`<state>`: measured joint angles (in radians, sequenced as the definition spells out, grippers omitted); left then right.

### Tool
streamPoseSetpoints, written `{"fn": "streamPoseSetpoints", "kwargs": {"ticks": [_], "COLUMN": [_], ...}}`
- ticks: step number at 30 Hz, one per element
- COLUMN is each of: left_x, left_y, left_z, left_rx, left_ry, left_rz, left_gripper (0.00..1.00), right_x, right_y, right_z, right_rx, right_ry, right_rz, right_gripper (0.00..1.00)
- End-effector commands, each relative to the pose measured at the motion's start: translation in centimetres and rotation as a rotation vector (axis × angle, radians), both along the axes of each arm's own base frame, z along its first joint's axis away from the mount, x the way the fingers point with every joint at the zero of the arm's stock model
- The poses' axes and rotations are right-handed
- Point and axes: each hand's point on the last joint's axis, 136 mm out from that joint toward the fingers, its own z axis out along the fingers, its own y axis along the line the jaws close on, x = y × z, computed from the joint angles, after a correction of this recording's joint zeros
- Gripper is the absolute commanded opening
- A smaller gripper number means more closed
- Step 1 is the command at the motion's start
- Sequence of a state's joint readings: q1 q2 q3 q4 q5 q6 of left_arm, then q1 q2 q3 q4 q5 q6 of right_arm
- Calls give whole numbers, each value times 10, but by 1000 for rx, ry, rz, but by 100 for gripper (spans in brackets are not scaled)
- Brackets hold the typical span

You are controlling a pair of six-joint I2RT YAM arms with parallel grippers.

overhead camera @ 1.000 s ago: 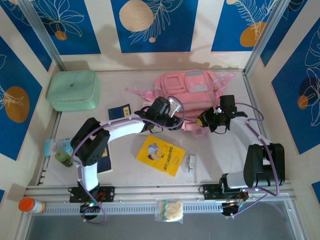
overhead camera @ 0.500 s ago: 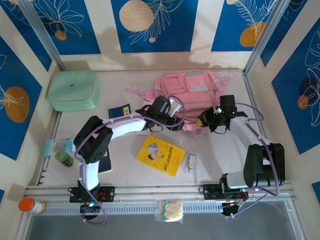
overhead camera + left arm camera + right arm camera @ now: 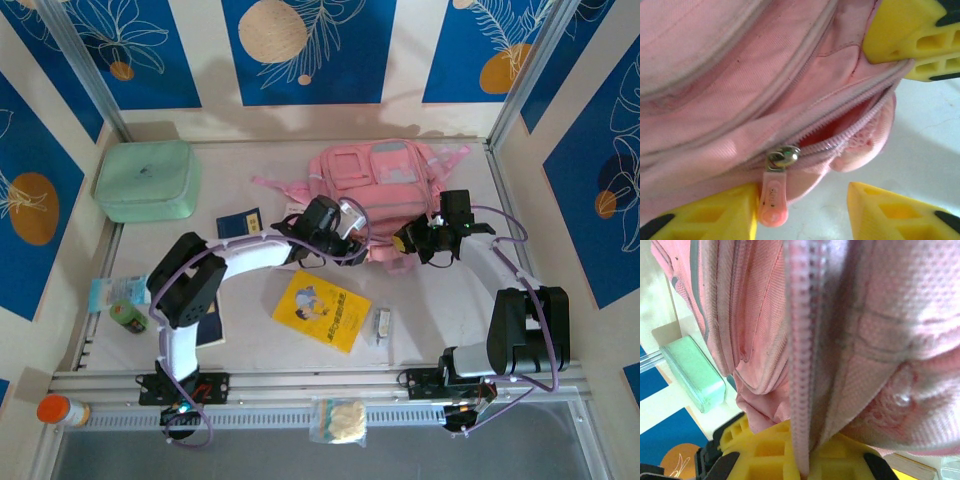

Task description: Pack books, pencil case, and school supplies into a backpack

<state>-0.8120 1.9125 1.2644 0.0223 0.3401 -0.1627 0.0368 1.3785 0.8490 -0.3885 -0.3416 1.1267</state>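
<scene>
The pink backpack (image 3: 385,168) lies at the back of the table. Its zip stands partly open, showing a red inside (image 3: 840,131). My left gripper (image 3: 801,196) is open at the backpack's near edge; the pink zipper pull (image 3: 772,195) hangs against its left finger (image 3: 715,215), with bare table between the jaws. My right gripper (image 3: 807,462) is shut on the backpack's zip edge (image 3: 802,390), and its yellow fingers (image 3: 905,35) hold the opening's far end. A yellow book (image 3: 322,310) and a tiny pale supply item (image 3: 382,322) lie in front. One navy book (image 3: 239,222) lies left, another (image 3: 210,328) under the left arm. The pencil case is out of view.
A mint-green zip case (image 3: 147,180) stands at the back left. A teal packet (image 3: 108,292) and a small green can (image 3: 127,316) sit at the left edge. An orange-capped bottle (image 3: 55,410) and a plastic bag (image 3: 340,420) lie by the front rail.
The left arm's elbow has shifted slightly right while its gripper stayed at the backpack's zip. The right arm has not moved.
</scene>
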Motion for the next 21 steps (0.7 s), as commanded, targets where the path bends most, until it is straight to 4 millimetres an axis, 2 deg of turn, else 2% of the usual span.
{"fn": "streamPoseSetpoints", "kwargs": {"ticks": [1,6,11,18,21], "left_x": [-3,10,16,27,28], "left_y": [-6,-7,-11,0,7], "left_z": [24,21,13,10,3], "left_rx": [-50,-19,-14,30,61], "left_ry": [-62,-69,-64,-86,-79], "left_rz": [-8,38,50,122,139], "left_gripper": [43,35,31,17,13], "right_x": [9,8,9,7,7], "right_y": [10,10,11,10,8], "right_z": [20,21,21,25,28], "right_rx": [62,61,65,50,53], "right_ry": [-52,-55,-54,-62,-68], "right_rz": [34,32,35,43,48], "right_gripper": [0,0,0,0,0]}}
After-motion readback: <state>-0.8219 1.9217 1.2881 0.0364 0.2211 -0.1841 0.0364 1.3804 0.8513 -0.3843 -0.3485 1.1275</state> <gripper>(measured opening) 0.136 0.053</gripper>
